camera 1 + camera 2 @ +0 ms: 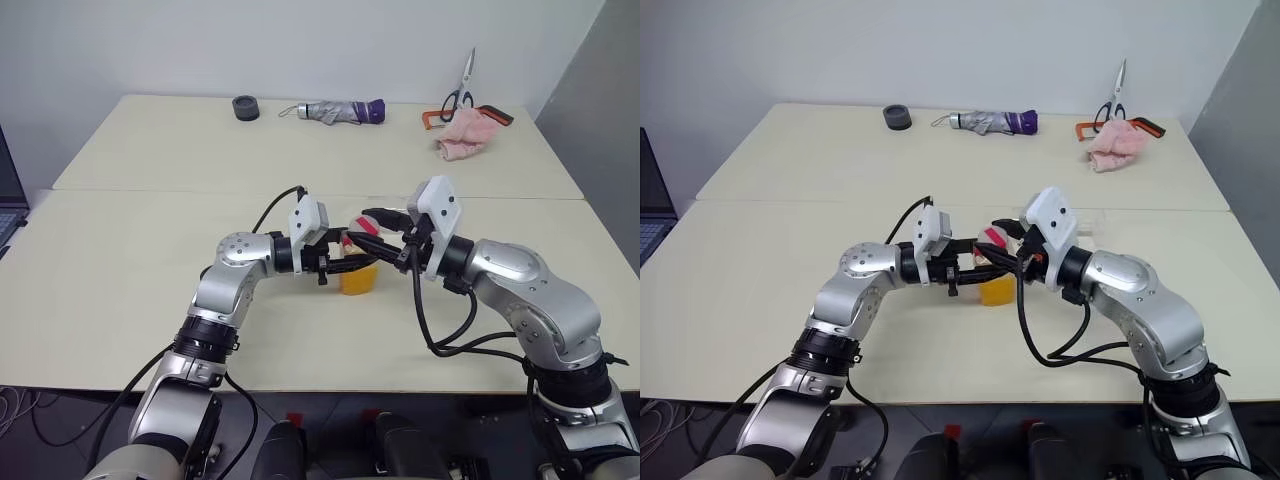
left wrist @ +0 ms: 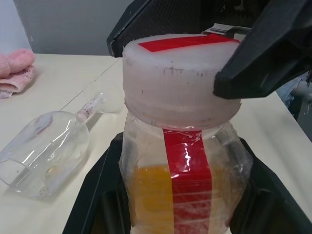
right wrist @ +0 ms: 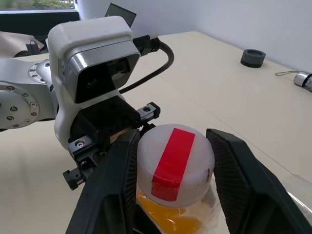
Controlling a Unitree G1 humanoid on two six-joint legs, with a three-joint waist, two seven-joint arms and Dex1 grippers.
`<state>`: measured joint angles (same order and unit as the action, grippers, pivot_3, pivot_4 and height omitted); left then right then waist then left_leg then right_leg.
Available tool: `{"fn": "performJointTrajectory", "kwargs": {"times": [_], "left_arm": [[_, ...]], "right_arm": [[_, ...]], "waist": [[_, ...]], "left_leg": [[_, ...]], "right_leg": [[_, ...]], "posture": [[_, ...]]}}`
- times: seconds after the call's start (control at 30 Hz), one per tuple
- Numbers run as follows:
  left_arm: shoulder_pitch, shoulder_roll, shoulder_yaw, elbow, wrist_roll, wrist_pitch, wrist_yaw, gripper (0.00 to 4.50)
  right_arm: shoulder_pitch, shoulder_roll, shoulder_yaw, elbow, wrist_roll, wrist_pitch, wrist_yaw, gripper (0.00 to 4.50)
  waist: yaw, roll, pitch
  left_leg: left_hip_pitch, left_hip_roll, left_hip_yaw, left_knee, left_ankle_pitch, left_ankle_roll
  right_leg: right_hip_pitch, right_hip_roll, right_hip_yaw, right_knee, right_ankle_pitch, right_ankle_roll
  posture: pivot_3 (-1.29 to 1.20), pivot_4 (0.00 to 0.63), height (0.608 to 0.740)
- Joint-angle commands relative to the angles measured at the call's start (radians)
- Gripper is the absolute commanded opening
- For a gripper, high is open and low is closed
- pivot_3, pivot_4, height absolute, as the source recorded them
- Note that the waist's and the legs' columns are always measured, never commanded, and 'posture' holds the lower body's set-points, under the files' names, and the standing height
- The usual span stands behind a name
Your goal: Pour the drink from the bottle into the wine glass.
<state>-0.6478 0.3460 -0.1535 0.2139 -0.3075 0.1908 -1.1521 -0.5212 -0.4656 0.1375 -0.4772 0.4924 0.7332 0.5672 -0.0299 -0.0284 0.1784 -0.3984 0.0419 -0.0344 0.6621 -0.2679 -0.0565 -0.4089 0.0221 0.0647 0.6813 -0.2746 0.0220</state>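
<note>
Bottle (image 1: 358,272) stands upright at bench (image 1: 120,260) centre, long axis vertical, orange drink (image 2: 151,195) in its lower half. Left tool (image 1: 338,264) comes in level from 9 o'clock, clamped tight on the body. Right tool (image 3: 170,161) comes from approx 3 o'clock, jaws straddling the cap (image 3: 174,163), one finger per side w/ no gap either side: closed on it, gripping. Cap sits directly betw. the fingers, so next move, I judge, is a twist about the vertical axis. Glass (image 2: 46,151) lies on its side just beyond the bottle at 12–1 o'clock, needs righting before any pour.
</note>
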Motion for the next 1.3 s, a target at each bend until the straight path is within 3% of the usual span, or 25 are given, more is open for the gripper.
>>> {"fn": "performJointTrajectory", "kwargs": {"times": [0.03, 0.23, 0.43, 0.53, 0.57, 0.73, 1.0, 1.3], "left_arm": [[-0.042, -0.011, 0.006, -0.038, -0.035, 0.002, -0.025, 1.93], [-0.060, -0.015, -0.004, -0.033, -0.034, 0.004, -0.065, 1.93], [-0.063, -0.022, -0.007, -0.031, -0.032, 0.004, -0.059, 1.93], [-0.055, -0.022, -0.005, -0.035, -0.029, 0.008, -0.053, 1.92], [-0.055, -0.023, -0.004, -0.032, -0.028, 0.008, -0.051, 1.92], [-0.068, -0.030, -0.005, 0.002, -0.022, 0.003, -0.048, 1.92], [-0.106, -0.058, -0.010, 0.072, -0.005, -0.015, -0.055, 1.92], [-0.131, -0.072, -0.015, 0.115, 0.008, -0.036, -0.072, 1.92]], "right_arm": [[-0.015, -0.052, 0.027, 0.034, 0.011, -0.114, 0.193, 1.84], [-0.156, -0.176, 0.077, 0.311, -0.064, -0.343, 0.547, 1.84], [-0.175, -0.165, 0.026, 0.355, -0.024, -0.292, 0.551, 1.84], [-0.089, -0.148, -0.060, 0.245, 0.012, -0.241, 0.430, 1.84], [-0.038, -0.147, -0.100, 0.166, 0.048, -0.205, 0.383, 2.57], [0.146, -0.080, -0.190, -0.175, 0.159, -0.046, 0.111, 4.20], [0.173, 0.127, -0.035, -0.284, -0.076, 0.046, -0.331, 4.22], [0.182, 0.222, 0.041, -0.275, -0.185, 0.058, -0.443, 4.22]], "waist": [[0.000, 0.000, 0.000], [-0.001, 0.001, 0.001], [0.000, 0.001, 0.001], [0.003, 0.001, 0.001], [0.004, 0.001, 0.001], [0.005, 0.002, 0.001], [-0.003, 0.002, 0.001], [-0.002, 0.002, 0.001]], "left_leg": [[0.000, 0.000, 0.000, 0.000, 0.000, 0.000], [0.001, 0.000, 0.000, 0.000, 0.000, 0.000], [0.000, 0.000, 0.000, 0.000, 0.000, 0.000], [-0.001, 0.000, -0.001, 0.000, 0.000, 0.001], [-0.001, -0.001, -0.001, 0.000, 0.000, 0.001], [-0.002, -0.004, -0.003, 0.000, 0.000, 0.001], [-0.001, -0.003, -0.004, 0.001, 0.000, 0.001], [-0.002, -0.003, -0.004, 0.000, 0.000, 0.001]], "right_leg": [[0.000, 0.000, 0.000, 0.000, 0.000, 0.000], [0.000, 0.000, 0.000, 0.000, 0.000, 0.000], [0.000, 0.000, 0.000, 0.000, 0.000, 0.000], [0.000, -0.001, -0.001, 0.000, 0.000, 0.000], [0.000, -0.001, -0.001, 0.000, 0.000, 0.000], [-0.001, -0.004, -0.002, 0.001, 0.000, 0.000], [0.000, -0.001, -0.001, 0.002, 0.000, 0.000], [0.000, -0.002, -0.002, 0.000, 0.000, 0.000]], "posture": [[0.00, 0.150, 0.740], [0.00, 0.150, 0.740], [0.00, 0.150, 0.740], [0.00, 0.150, 0.740], [0.00, 0.150, 0.740], [0.00, 0.150, 0.740], [0.00, 0.150, 0.740], [0.00, 0.150, 0.740]]}}
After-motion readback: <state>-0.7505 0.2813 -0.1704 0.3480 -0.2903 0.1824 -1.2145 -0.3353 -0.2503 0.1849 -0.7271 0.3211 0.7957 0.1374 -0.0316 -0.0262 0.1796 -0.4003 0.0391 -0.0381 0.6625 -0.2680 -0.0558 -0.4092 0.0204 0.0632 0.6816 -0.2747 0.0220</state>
